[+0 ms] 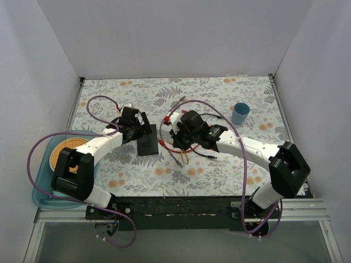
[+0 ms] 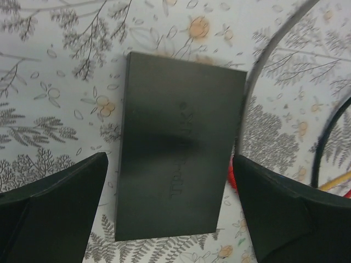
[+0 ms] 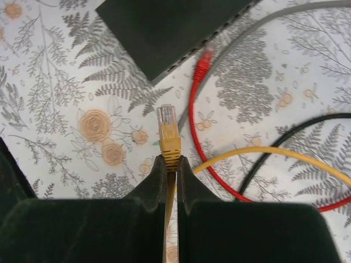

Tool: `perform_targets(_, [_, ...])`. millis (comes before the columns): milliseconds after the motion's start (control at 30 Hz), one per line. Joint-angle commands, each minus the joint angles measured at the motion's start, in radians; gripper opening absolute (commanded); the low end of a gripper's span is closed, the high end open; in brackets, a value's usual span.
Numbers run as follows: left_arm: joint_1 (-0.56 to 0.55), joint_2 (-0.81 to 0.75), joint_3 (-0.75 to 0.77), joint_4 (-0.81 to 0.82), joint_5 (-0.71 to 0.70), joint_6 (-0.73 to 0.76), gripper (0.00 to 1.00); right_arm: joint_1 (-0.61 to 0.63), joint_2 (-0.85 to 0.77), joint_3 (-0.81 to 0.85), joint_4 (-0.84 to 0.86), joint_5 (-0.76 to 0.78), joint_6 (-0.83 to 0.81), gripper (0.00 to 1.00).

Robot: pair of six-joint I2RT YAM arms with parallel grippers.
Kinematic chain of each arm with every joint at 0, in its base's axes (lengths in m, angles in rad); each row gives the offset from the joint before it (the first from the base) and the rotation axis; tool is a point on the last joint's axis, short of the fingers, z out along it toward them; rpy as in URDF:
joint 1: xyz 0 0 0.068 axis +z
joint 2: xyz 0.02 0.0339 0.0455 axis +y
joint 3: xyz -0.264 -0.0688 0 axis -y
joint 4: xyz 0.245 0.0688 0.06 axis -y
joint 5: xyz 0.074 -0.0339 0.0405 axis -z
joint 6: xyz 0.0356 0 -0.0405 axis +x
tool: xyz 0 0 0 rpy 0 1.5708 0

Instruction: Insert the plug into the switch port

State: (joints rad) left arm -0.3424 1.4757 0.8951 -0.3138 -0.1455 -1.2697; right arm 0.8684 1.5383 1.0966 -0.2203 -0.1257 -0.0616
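White walls (image 1: pixel 175 38) box in a tabletop (image 1: pixel 219 170) printed with grey ferns and orange flowers. The flat, matte-black rectangular switch (image 1: pixel 147 141) lies mid-tabletop, its port edge (image 3: pixel 189 52) facing right. The left tool (image 2: pixel 170 181) hangs spread wide over it. The right tool (image 3: pixel 171 163), pressed together, pinches the yellow-booted clear plug (image 3: pixel 168 121), near the switch but not touching. A thin red cable (image 3: pixel 191 118) curls alongside.

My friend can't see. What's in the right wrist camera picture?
The right claw pinches a yellow cable just behind its clear plug, which points toward a flat black box. A red cable lies nearby on the flowery tablecloth.
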Motion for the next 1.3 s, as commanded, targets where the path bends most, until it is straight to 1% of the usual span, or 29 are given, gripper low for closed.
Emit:
perform_targets(0, [-0.001,-0.035,-0.022,0.027,-0.002,-0.02,0.98,0.083,0.031,-0.015,0.027,0.041,-0.018,0.01])
perform_targets(133, [-0.001,0.006,-0.016,0.039,0.003,-0.011,0.98,0.109,0.098,-0.041,0.048,-0.003,-0.024,0.01])
perform_targets(233, [-0.001,0.035,-0.01,0.059,0.006,0.0,0.98,0.124,0.135,-0.052,0.058,0.001,-0.038,0.01])
perform_targets(333, [-0.001,0.075,-0.002,0.081,0.009,0.009,0.98,0.132,0.184,-0.069,0.076,0.052,-0.038,0.01])
perform_targets(467, [-0.003,0.115,0.019,0.068,-0.014,0.013,0.98,0.132,0.25,-0.08,0.105,0.118,-0.017,0.01])
perform_targets(500, [-0.001,0.118,0.019,0.067,-0.023,0.012,0.98,0.132,0.276,-0.07,0.105,0.12,-0.011,0.01])
perform_targets(533, [-0.001,0.12,0.018,0.062,-0.028,0.01,0.98,0.13,0.29,-0.061,0.104,0.173,-0.001,0.01])
perform_targets(633, [-0.001,0.115,0.007,0.064,-0.039,0.006,0.98,0.132,0.345,-0.018,0.096,0.245,0.023,0.01])
perform_targets(733, [-0.001,0.101,-0.011,0.076,-0.051,0.004,0.98,0.132,0.396,0.032,0.091,0.288,0.034,0.01])
perform_targets(900, [-0.001,0.104,-0.018,0.088,-0.046,0.021,0.98,0.132,0.422,0.068,0.11,0.258,0.023,0.01])
perform_targets(1100, [-0.001,0.149,0.007,0.097,0.006,0.062,0.98,0.136,0.338,-0.004,0.179,0.19,0.006,0.01])
perform_targets(1267, [-0.001,0.138,-0.021,0.143,0.053,0.064,0.98,0.159,0.338,0.025,0.179,0.138,-0.012,0.01])
